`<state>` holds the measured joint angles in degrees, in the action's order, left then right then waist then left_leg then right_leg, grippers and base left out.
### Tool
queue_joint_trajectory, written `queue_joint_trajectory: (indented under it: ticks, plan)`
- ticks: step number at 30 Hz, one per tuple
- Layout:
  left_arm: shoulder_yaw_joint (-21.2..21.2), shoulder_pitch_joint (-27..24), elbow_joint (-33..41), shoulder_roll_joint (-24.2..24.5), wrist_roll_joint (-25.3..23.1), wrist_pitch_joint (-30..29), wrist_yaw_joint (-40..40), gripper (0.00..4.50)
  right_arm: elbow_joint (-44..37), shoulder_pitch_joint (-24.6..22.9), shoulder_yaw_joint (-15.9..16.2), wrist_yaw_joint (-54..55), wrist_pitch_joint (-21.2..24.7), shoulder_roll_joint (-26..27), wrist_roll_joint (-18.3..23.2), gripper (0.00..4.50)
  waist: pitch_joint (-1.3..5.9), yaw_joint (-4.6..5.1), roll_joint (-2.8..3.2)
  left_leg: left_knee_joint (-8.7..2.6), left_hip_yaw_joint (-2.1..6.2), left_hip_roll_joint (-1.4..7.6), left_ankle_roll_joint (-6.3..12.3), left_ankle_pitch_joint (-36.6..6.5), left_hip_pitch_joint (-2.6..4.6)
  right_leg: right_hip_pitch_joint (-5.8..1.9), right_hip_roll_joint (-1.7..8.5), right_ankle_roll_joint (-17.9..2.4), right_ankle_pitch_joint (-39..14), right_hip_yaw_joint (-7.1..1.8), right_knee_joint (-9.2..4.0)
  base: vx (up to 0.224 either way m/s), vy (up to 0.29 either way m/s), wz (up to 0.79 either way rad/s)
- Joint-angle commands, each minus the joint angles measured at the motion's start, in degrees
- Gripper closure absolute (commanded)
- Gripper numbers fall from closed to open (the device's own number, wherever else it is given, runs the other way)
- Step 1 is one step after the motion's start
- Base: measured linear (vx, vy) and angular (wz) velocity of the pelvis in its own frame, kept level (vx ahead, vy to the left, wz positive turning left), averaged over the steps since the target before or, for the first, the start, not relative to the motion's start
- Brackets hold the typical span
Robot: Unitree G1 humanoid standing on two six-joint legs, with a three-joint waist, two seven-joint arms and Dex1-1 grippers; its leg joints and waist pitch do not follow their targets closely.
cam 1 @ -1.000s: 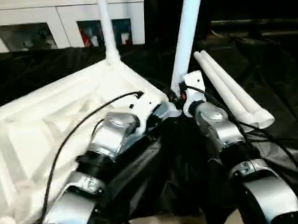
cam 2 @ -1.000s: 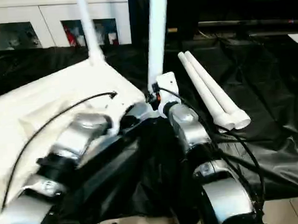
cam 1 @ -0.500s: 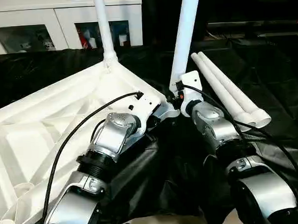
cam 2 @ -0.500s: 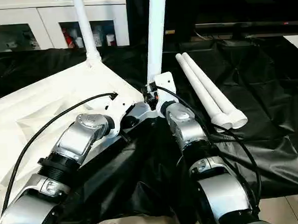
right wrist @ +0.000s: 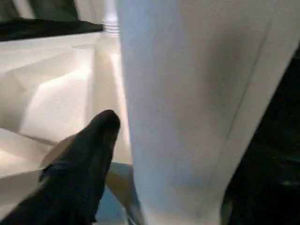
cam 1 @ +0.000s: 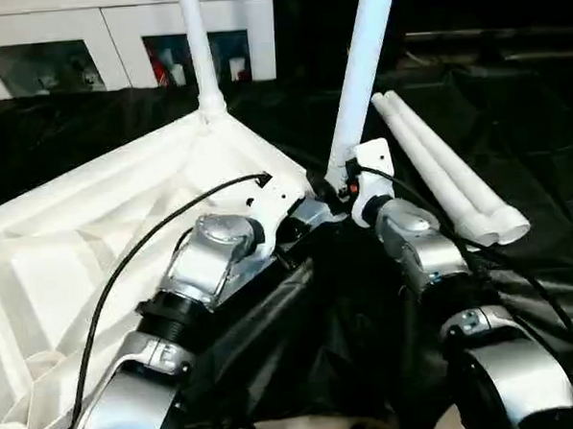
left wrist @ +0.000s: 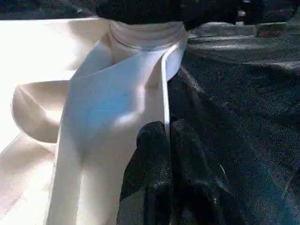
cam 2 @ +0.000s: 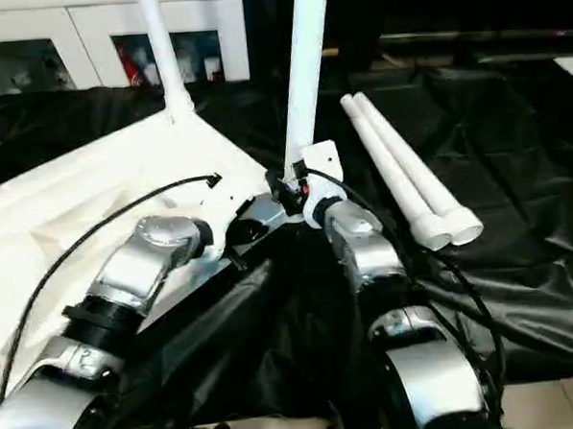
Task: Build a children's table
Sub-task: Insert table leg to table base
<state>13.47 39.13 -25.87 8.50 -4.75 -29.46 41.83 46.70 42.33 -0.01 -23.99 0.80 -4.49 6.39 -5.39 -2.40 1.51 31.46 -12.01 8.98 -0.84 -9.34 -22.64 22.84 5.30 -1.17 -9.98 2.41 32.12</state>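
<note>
The children's table top (cam 1: 95, 234) lies upside down on the left, ribbed underside up. Two white legs stand upright in its corner sockets, one at the far corner (cam 1: 199, 56) and one at the near right corner (cam 1: 359, 86). Two loose legs (cam 1: 448, 172) lie side by side on the black cloth to the right. My left gripper (left wrist: 168, 136) is shut on the top's thin rim just beside the near socket (left wrist: 147, 40). My right gripper (cam 1: 341, 185) is at the foot of the near leg (right wrist: 187, 103), open, with one finger (right wrist: 89, 154) standing just off the tube.
Black cloth (cam 1: 513, 126) covers the work table around the table top and is bunched between my forearms. White cabinets (cam 1: 124, 40) with glass doors run along the back left. Cables hang along both forearms.
The camera has shifted a little. My right gripper's jaws have widened around the near leg. Both arms, the table top and the legs stay where they were.
</note>
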Motion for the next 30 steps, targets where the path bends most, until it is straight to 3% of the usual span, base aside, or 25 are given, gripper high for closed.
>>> queue_joint_trajectory:
  ticks: [1,4,6,9,10,13,17,22,27,30]
  plan:
    - [1.7,0.8,3.5,-0.5,2.5,4.1,4.1,4.50,-1.6,-2.4,3.1,-4.4,3.9,0.3,0.4,0.52,4.23,-0.14,0.16,-3.71,1.94,4.47,3.38,-12.2,1.65,-1.81,3.57,-12.7,-6.0,-2.22,-2.85,0.000,0.000,0.00]
    - [1.8,0.3,3.9,1.0,2.8,5.3,6.4,4.50,-7.8,-4.2,4.7,-7.8,5.7,-2.2,0.3,0.29,4.62,-0.41,0.29,-2.72,1.64,4.36,6.95,-3.9,1.38,-2.07,3.39,-15.0,4.5,-1.80,-1.48,0.000,0.000,0.00]
    - [1.8,0.1,4.0,1.4,3.0,5.8,7.3,4.50,-9.5,-4.8,5.1,-8.7,6.3,-3.0,0.2,0.08,4.54,-0.76,0.29,-2.59,1.47,4.37,7.53,-4.4,1.52,-2.02,3.37,-15.4,4.2,-1.79,-1.53,0.000,0.000,0.00]
    - [2.2,-1.0,5.0,4.0,4.7,8.3,12.9,4.50,-19.7,-9.0,7.6,-16.9,9.3,-8.6,0.6,0.08,4.50,-1.22,0.54,-2.62,1.59,4.52,7.15,-5.2,1.63,-2.27,3.20,-14.9,2.0,-1.67,-1.55,0.000,0.000,0.00]
    - [2.3,-1.3,5.3,4.8,5.1,8.7,14.4,4.50,-22.2,-10.2,8.3,-19.1,10.0,-10.4,0.7,0.08,4.50,-1.34,0.39,-2.54,1.57,4.48,7.23,-5.0,1.66,-2.35,2.88,-14.5,2.5,-1.58,-1.42,0.000,0.000,0.00]
    - [2.6,-1.8,5.6,6.5,6.1,10.5,18.1,4.50,-27.5,-13.0,9.5,-24.1,11.9,-14.5,1.3,0.08,4.47,-1.48,0.53,-2.49,1.49,4.60,7.20,-5.7,1.67,-2.12,3.04,-14.8,1.9,-1.61,-1.38,0.000,0.000,0.00]
    - [3.0,-2.0,5.5,9.5,7.1,12.8,24.2,4.50,-33.2,-16.3,10.4,-30.7,15.3,-20.0,3.4,0.08,4.23,-2.11,0.39,-2.61,1.42,4.67,5.62,-9.3,1.77,-2.05,3.28,-14.3,-4.4,-1.84,-1.88,0.000,0.000,0.00]
    - [3.5,-1.9,4.9,12.1,8.2,14.5,29.2,4.50,-36.8,-18.4,10.9,-34.6,17.7,-23.0,4.6,0.08,4.04,-2.42,0.17,-2.61,1.51,4.63,4.25,-11.2,1.78,-1.86,3.46,-13.2,-9.3,-2.02,-2.21,0.000,0.000,0.00]
    - [3.7,-1.5,4.0,12.9,8.1,15.5,30.5,4.50,-37.6,-18.7,10.9,-34.6,18.5,-22.9,4.6,0.34,4.22,-2.33,0.14,-2.39,1.50,4.52,3.93,-10.2,1.70,-1.80,3.45,-13.6,-8.5,-1.99,-1.87,0.000,0.000,0.00]
    - [3.7,-1.4,3.7,13.0,8.3,15.6,31.1,4.50,-38.5,-19.0,11.3,-34.6,19.2,-22.6,5.1,0.60,4.43,-2.40,0.18,-2.14,1.47,4.48,4.63,-8.1,1.69,-1.89,3.31,-14.0,-5.8,-1.93,-1.45,0.000,0.000,0.00]
